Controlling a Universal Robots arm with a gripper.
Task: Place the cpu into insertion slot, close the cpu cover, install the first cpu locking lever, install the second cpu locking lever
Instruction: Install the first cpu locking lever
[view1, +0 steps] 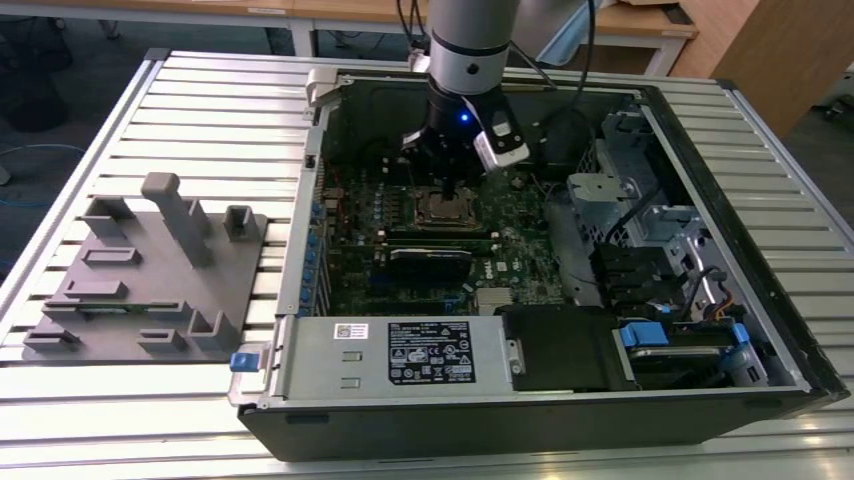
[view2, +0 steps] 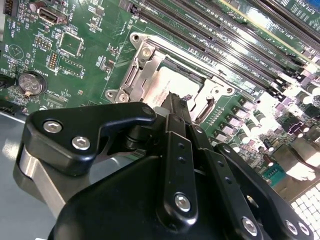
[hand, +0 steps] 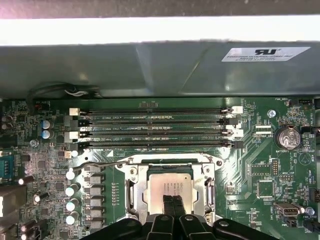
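First wrist view: cpu (hand: 170, 185) seated, cpu cover (hand: 136, 194) lowered over it. Hand (hand: 173, 200) clenched, empty, tips over the chip. Judged: cover step in hand; locking levers not yet latched.

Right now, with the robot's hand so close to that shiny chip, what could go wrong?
1. The hand has its fingertips together right at the chip. Pressing too hard might damage it.
2. The long black slots and little round cans sit close beside the metal frame around the chip. A sideways slip could bump them.
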